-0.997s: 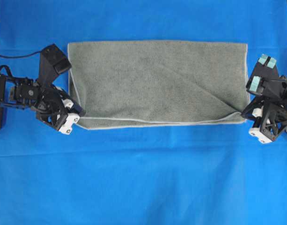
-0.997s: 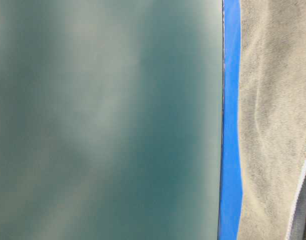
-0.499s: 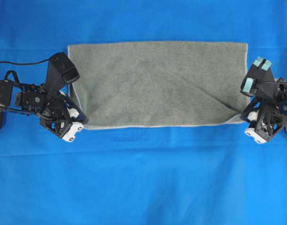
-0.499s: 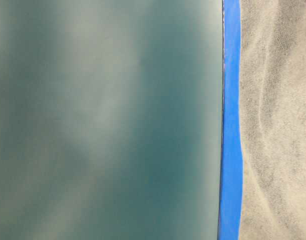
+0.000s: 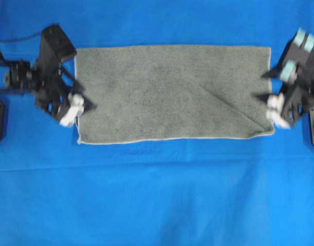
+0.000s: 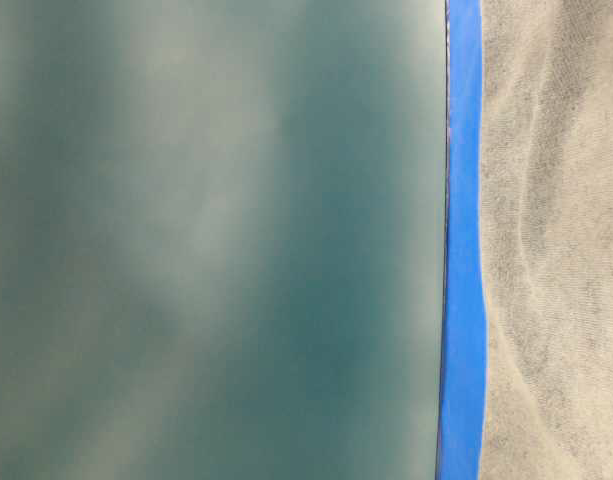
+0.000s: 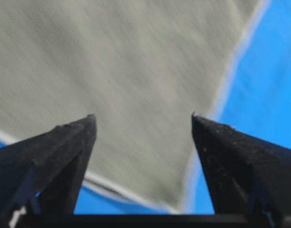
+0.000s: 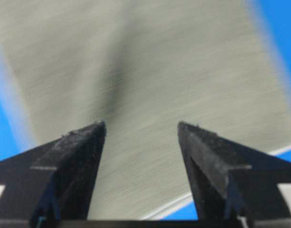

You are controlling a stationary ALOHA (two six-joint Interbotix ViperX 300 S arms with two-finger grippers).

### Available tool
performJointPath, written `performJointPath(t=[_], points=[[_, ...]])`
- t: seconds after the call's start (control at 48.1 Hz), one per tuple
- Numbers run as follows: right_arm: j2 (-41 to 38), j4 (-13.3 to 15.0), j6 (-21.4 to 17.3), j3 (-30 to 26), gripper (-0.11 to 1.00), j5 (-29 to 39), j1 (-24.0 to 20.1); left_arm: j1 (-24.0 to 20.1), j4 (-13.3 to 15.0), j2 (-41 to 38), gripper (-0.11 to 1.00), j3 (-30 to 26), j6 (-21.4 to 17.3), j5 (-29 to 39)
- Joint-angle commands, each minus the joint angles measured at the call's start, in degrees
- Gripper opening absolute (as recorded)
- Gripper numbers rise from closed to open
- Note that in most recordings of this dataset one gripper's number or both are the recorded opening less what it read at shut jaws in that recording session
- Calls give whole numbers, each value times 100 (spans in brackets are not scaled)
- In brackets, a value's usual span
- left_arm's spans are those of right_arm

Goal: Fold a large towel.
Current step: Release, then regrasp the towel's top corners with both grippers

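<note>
Bench under bright blue sheet (image 5: 157, 195), filling the whole overhead view; no bare bench surface visible.

Towel (image 5: 172, 92) next in size: grey-green terry, flat on the sheet, upper middle of overhead view, long axis left to right. Reads as already folded once, judging by the diagonal crease running down toward the lower right corner and the layered look there. Pale hem visible along near edge and left end.

Left tool (image 5: 69, 100) at the towel's left short end, over or just beside the edge. Right tool (image 5: 274, 100) at the right short end, likewise. Both blurred in overhead view, so exact contact not readable there. Placement at opposite ends probably a set-up for the next fold, each tool going for a corner or end edge.

Wrist views settle what overhead cannot. Left tool (image 7: 143, 118): fingers spread wide, nothing between them, towel corner and hem below, blue sheet past the hem. Right tool (image 8: 140, 126): fingers spread wide too, empty, towel surface with a dark crease line beneath, hem at lower right. No cloth pinched by either.

Table-level view: mostly a blurred dark teal surface close to the lens, identity unclear; narrow strip of blue sheet (image 6: 464, 250), then towel (image 6: 556, 250) pile at far right. Terry texture clearer here than from overhead; no tools in sight.
</note>
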State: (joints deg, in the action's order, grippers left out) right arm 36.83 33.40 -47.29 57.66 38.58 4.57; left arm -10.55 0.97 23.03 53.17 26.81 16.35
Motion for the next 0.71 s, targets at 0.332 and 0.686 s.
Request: performJointPath(t=[0.332,0.686], points=[[-1872,932,97,-53,62,-1485,2435,-1635,-9,-1257,75,-211,-2593,-1090],[-3261,984,369,-237,62,-2268,3111,-2092,9,-2496,75,-510,-3357,-1441]])
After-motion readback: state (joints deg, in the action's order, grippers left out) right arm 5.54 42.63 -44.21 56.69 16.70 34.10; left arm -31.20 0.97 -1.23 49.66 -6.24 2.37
